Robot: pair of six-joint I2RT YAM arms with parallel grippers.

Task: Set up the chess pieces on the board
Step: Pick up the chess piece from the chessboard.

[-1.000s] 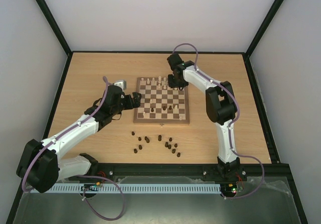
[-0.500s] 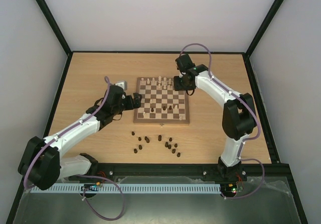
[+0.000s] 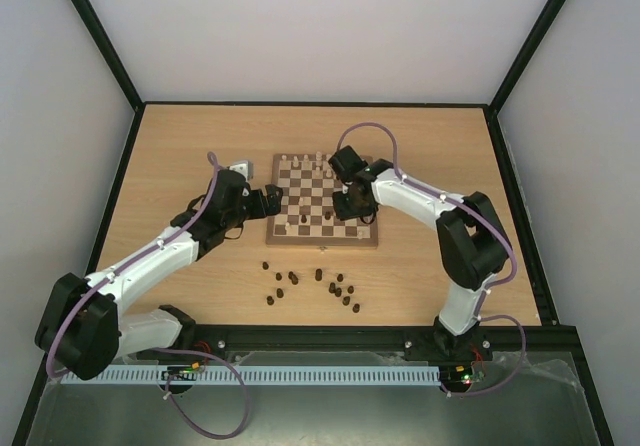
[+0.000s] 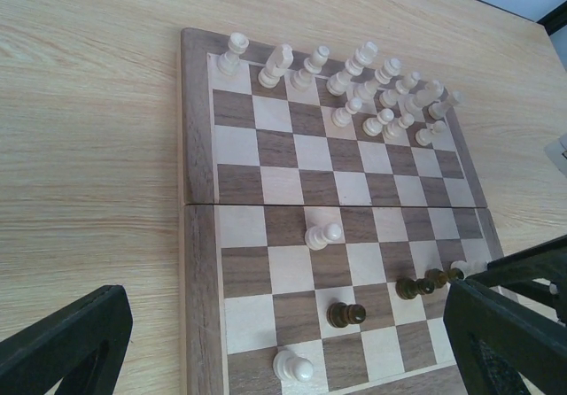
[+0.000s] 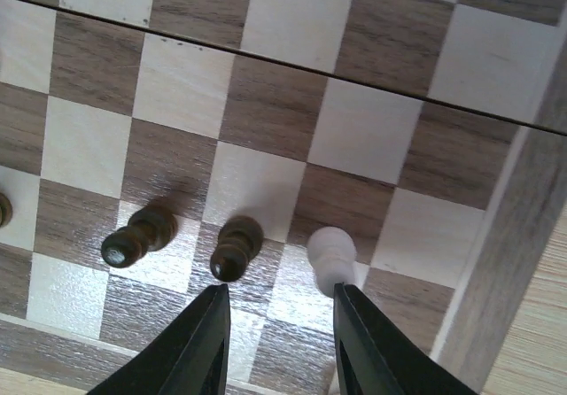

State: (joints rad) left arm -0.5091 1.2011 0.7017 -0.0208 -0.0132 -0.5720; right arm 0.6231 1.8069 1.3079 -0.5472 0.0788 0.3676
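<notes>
Pale tabletop, one board; left fingers wide; right fingers narrow, empty, by two dark pieces.

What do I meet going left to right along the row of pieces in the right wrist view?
First dark piece → second dark piece → third dark piece → pale piece → board's wooden border → tabletop.
</notes>
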